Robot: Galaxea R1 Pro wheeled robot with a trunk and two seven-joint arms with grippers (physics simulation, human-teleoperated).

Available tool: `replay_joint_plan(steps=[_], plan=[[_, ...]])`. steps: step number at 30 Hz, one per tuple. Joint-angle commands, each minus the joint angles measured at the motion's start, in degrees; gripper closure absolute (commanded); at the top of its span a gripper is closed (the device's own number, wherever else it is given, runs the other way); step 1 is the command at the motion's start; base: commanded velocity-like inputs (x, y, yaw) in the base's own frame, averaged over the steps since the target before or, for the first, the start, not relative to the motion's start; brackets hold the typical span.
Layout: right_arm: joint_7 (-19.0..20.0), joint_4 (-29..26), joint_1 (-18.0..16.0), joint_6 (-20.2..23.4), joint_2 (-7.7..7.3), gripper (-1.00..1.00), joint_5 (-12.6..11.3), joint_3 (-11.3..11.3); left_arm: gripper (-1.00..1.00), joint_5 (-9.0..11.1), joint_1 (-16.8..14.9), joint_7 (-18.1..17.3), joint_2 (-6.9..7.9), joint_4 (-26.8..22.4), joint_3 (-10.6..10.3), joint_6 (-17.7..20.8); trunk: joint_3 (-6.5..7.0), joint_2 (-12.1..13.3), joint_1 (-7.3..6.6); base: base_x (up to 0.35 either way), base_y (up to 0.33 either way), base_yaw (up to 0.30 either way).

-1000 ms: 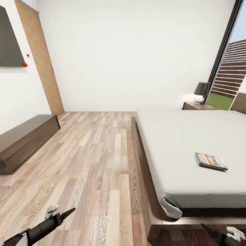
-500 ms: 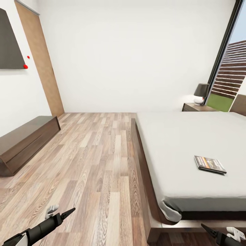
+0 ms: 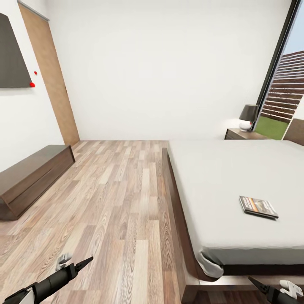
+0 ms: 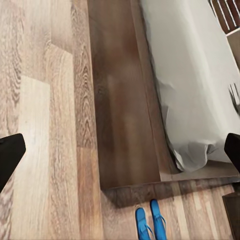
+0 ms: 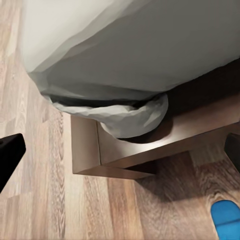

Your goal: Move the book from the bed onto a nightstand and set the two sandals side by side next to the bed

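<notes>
While both arms hang low with fingers spread wide and empty, left gripper (image 3: 86,261) over floor (image 3: 126,190), right gripper (image 3: 253,282) by the bed (image 3: 211,177) corner, two sandals (image 4: 151,222) lie paired off that corner. Book (image 3: 258,206) flat on the mattress, right; nightstand (image 3: 244,134) far right.

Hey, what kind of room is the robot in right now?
Most likely a bedroom. A large low bed with a pale mattress and dark wooden frame takes up the right side, a nightstand with a small lamp stands at its far corner, and a long low dresser runs along the left wall.
</notes>
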Motion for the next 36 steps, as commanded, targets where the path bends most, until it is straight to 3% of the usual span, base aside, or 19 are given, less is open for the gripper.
replay_joint_plan(steps=[1,32,36], plan=[[0.20,0.04,-0.03,0.36,-0.01,-1.00,-0.41,0.03,-1.00,0.50,-0.02,-0.18,0.02,-0.01,-0.21,0.60,0.13,0.39,-0.23,0.000,0.000,0.000],[0.18,0.04,-0.03,0.36,0.00,-1.00,-0.44,0.03,-1.00,0.50,-0.03,-0.18,0.02,0.05,-0.21,0.60,5.70,12.82,-7.04,0.000,0.000,0.000],[0.20,0.04,-0.03,0.36,0.00,-1.00,-0.43,0.03,-1.00,0.50,-0.02,-0.18,0.02,0.03,-0.21,0.60,5.70,12.82,-7.04,0.000,0.000,0.000]])
